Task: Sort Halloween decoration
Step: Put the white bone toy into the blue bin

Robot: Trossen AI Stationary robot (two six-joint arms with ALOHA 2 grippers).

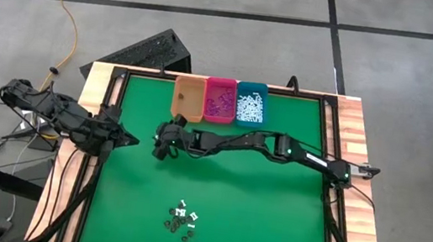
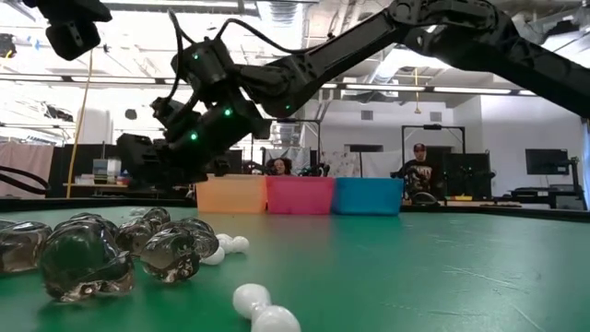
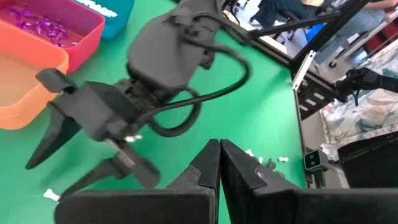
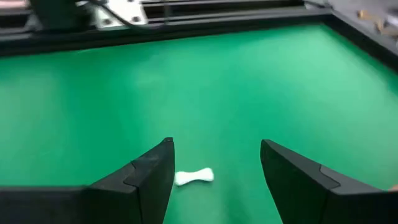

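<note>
green felt-topped table [image 1: 274,197] with wooden border sitting on grey concrete floor, carrying orange, pink and teal plastic bins [image 1: 218,100] at its far edge, tiny white and dark plastic halloween pieces [image 1: 184,219] lying near its front edge, one white bone-shaped piece [image 4: 194,177] lying between the spread-wide fingers of the right gripper [image 1: 165,141] hovering mid-table, left gripper [image 1: 131,139] waiting pinched closed at the left edge, broad bare green stretching between.

3 bins [image 1: 219,101] at table's far edge, pcs [image 1: 183,221] near front

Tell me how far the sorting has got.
Done: purple bits fill the pink bin, white sticks the teal bin. In hand: nothing; the right gripper stands open over one white piece. Left: a pile near the table's front.
</note>
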